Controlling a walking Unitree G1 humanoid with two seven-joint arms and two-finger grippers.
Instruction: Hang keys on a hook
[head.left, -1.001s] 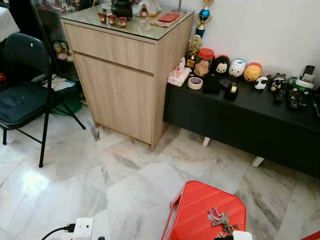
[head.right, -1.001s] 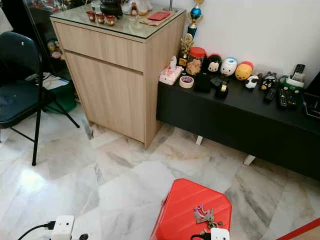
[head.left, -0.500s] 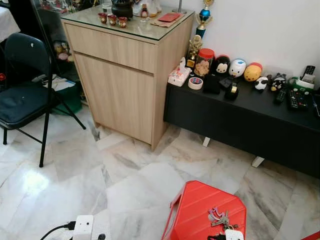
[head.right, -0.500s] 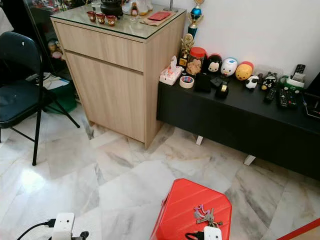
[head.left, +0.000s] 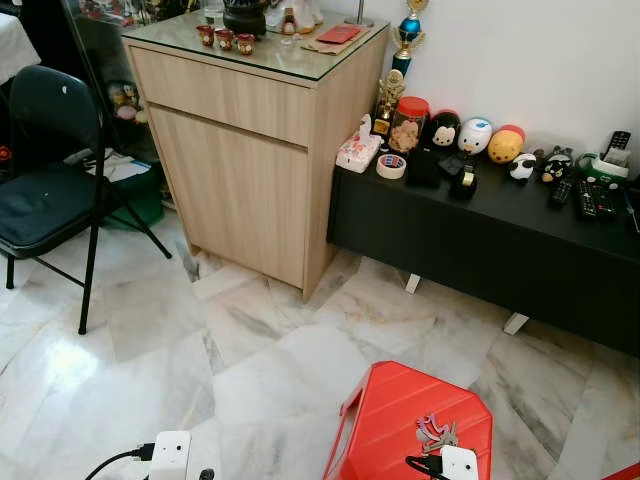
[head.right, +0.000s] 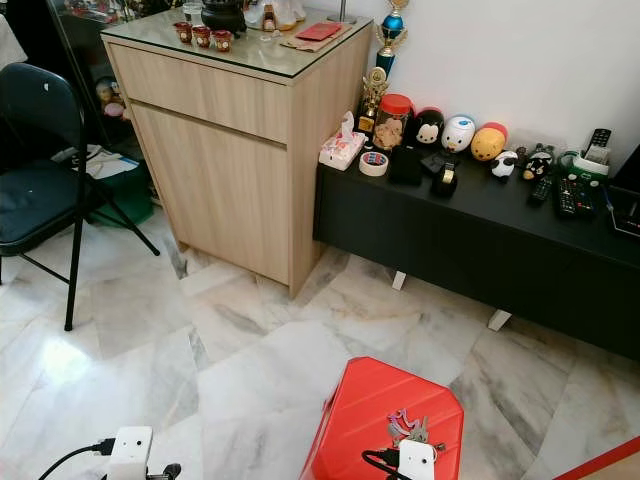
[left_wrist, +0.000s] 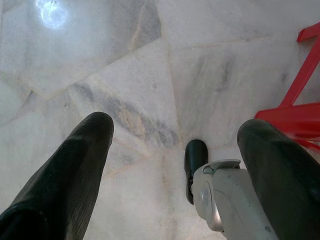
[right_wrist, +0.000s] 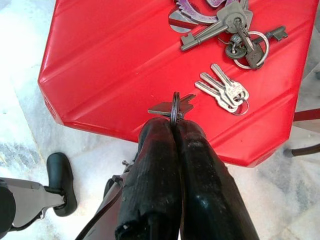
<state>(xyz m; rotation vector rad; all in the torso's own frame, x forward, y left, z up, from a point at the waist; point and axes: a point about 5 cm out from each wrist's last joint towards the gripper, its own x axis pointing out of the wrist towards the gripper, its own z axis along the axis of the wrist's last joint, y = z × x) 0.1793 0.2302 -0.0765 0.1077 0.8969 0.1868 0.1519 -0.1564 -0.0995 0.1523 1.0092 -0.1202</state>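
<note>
1. Left eye view: a red stool (head.left: 400, 420) stands on the marble floor (head.left: 150, 330) at the bottom of the picture, with a bunch of keys (head.left: 434, 433) lying on its top. The white wrist of the right arm (head.left: 458, 463) sits just below them. Beyond are a wooden cabinet (head.left: 250, 150) and a black bench (head.left: 500, 230) of small ornaments. No hook can be made out anywhere.

2. Right eye view: the same scene; the stool, the bunch and the white wrist sit at the bottom edge.

3. Left wrist view: the left gripper (left_wrist: 175, 150) hangs over bare floor, its fingers spread wide and holding nothing. A corner of the stool shows at the side.

4. Right wrist view: the right gripper (right_wrist: 174, 125) is closed tight, pinching a key ring (right_wrist: 175, 106) with a key on it just above the stool top. Two other sets lie loose on the stool: a small set (right_wrist: 224, 92) and the larger bunch near the middle.

5. Progress, as I judge it: the pick-up looks done. Finding a hook, carrying the keys there and hanging them are all left.
</note>
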